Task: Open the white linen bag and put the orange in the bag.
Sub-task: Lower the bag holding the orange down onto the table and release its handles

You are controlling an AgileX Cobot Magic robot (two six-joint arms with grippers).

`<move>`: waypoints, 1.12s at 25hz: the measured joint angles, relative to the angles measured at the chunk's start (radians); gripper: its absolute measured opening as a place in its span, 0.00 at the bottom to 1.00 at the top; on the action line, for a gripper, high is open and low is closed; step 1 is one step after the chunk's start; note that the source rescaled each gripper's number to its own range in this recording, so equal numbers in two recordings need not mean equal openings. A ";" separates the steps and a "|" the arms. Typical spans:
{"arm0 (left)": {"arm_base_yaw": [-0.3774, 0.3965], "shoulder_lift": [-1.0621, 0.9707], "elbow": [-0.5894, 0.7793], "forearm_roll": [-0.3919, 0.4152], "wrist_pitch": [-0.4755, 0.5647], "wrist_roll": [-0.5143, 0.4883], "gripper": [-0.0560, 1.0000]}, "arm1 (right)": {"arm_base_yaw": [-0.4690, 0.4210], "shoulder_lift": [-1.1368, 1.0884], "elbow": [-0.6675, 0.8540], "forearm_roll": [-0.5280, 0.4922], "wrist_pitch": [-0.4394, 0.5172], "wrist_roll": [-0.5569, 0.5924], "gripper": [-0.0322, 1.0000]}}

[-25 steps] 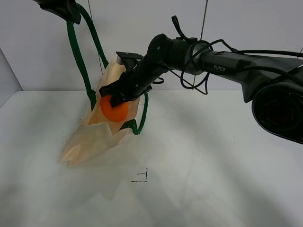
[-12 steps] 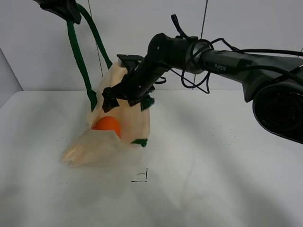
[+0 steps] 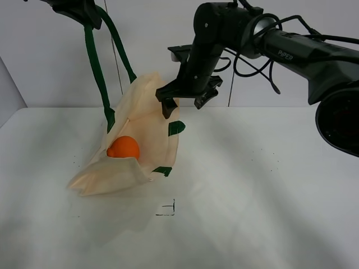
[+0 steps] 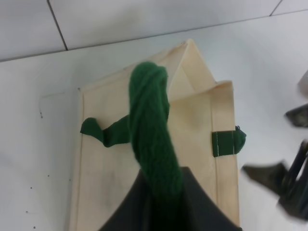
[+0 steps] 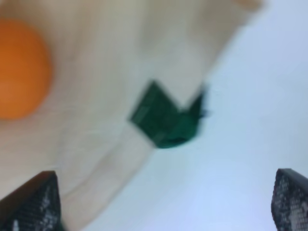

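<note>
Your left gripper (image 3: 85, 12), high at the left of the overhead view, is clamped on one dark green strap handle (image 3: 95, 61). That lifts the upper side of the white linen bag (image 3: 147, 120) off the white table (image 3: 263, 190), and the mouth gapes.

The orange (image 3: 123, 147) lies inside the bag on the lower cloth, towards the left side. A folded front lip (image 3: 112, 171) hides its underside.

Your right gripper (image 3: 184, 105) hangs just above the bag's raised far edge. Its fingers are spread wide with nothing between them. Its wrist view is blurred but shows the orange (image 5: 19, 67) on pale cloth, with both fingertips clear of it.

Two green ends of the second strap (image 3: 175, 128) show along the bag's right edge, directly below that gripper. Black cables (image 3: 247, 53) loop beside the right arm. A small black corner mark (image 3: 168, 208) sits on the table in front of the bag, well apart from it.
</note>
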 joint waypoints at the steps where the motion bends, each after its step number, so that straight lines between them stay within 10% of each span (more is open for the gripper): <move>1: 0.000 0.000 0.000 0.000 0.000 0.000 0.05 | -0.021 0.000 0.000 0.000 0.001 0.000 1.00; 14: 0.000 0.000 0.000 0.000 0.000 0.004 0.05 | -0.410 0.000 0.000 -0.013 0.003 -0.022 1.00; 28: 0.000 0.000 0.000 0.000 0.000 0.007 0.05 | -0.462 -0.104 0.166 -0.011 0.002 -0.052 1.00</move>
